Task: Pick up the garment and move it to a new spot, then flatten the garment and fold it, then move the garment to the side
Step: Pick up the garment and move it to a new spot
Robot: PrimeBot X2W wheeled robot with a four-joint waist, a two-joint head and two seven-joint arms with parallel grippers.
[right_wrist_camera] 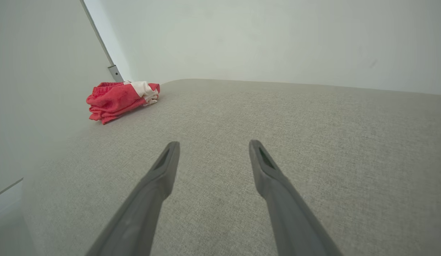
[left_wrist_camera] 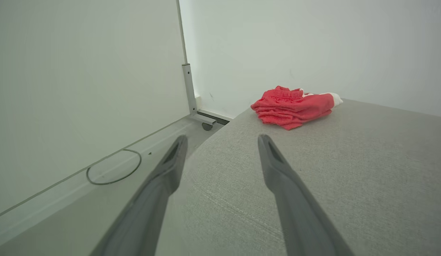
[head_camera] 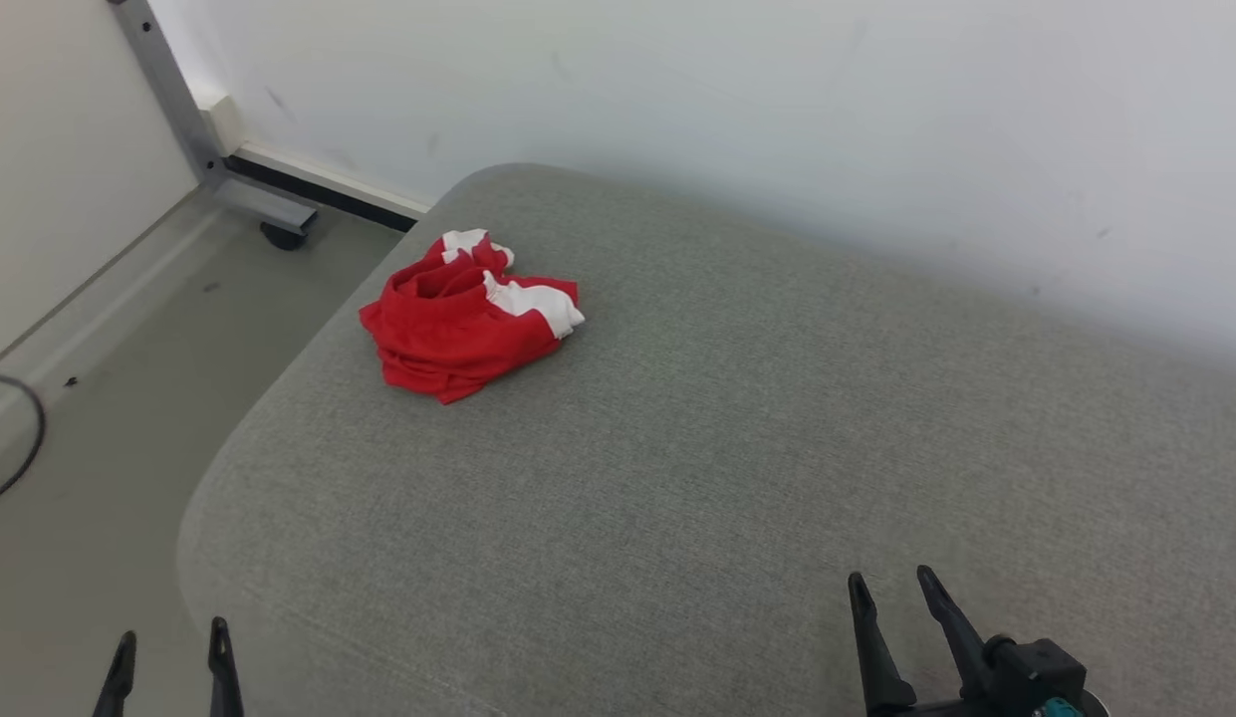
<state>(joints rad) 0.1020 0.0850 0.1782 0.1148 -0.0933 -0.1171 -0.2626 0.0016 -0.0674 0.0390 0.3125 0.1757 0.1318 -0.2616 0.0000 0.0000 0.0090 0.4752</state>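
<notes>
Both jaws spread apart, nothing between them. Left gripper (head_camera: 172,631) sits at the lower left of the head view, fingers pointing up, over the floor (head_camera: 100,418) just off the cushion's left edge. In the left wrist view one finger lies over the floor and the other over the fabric edge. Right gripper (head_camera: 890,575) is at the lower right, over the grey cushion (head_camera: 737,448), not touching anything that I can see. Black wrist block with a bit of teal behind its fingers.

Garment (head_camera: 463,324): red with white patches, crumpled in a loose heap, not flat, not folded. It lies on the cushion near the far left corner, close to the left edge and well apart from both grippers. In the right wrist view it's far off to the upper left; in the left wrist view it's ahead and a little right of the fingers. A gathered waistband-like rim shows on top.

White wall (head_camera: 777,100) runs right behind the cushion. A grey metal leg (head_camera: 174,105) with a dark wheel (head_camera: 282,236) stands on the floor in the far left corner. A thin dark cable (head_camera: 32,438) loops on the floor at the left.
</notes>
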